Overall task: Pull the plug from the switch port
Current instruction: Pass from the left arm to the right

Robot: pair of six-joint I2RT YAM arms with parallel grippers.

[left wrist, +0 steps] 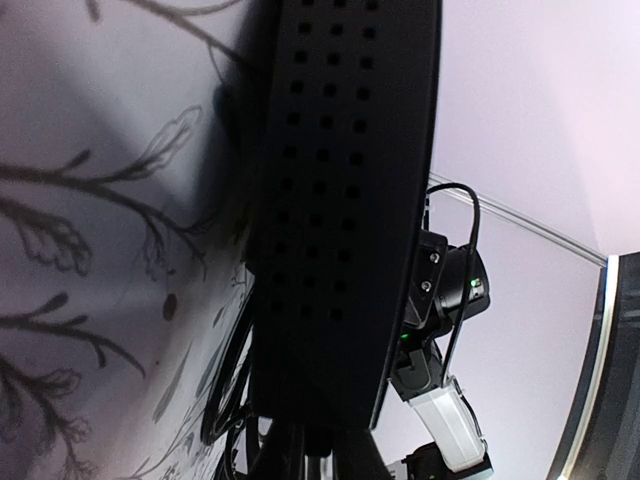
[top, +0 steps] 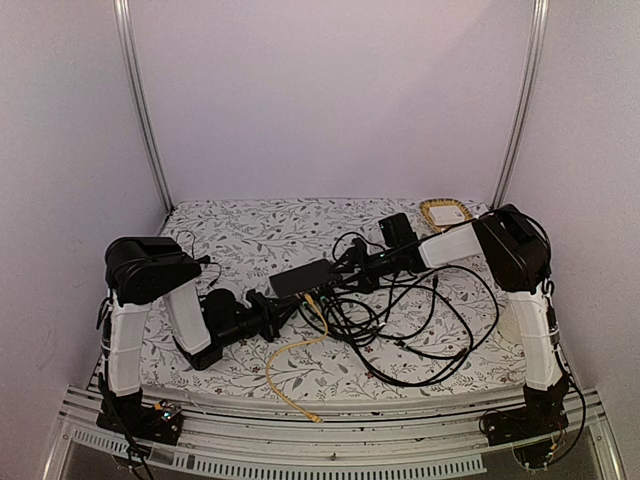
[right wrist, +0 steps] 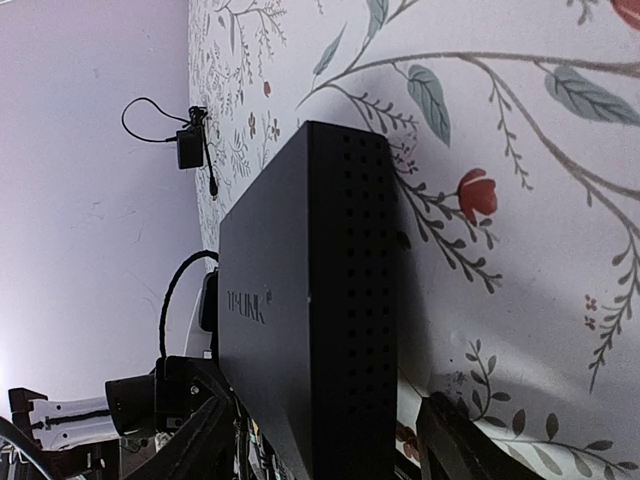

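Left gripper [top: 283,306] is clenched, the switch [top: 300,277] just ahead; right gripper [top: 352,262] straddles it, grip we cannot tell. Unheld, the switch may follow the plug [top: 311,298].

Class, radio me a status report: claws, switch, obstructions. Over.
Left claw shut beside switch. Right claw straddling switch, grip unclear. Black cable tangle and yellow cable crowd it.

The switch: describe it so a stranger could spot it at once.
On the floral tablecloth, look mid-table, at the left end of the black cable tangle. The switch is the flat black box there, with vent holes along its side, unlike the small white box at the back right.
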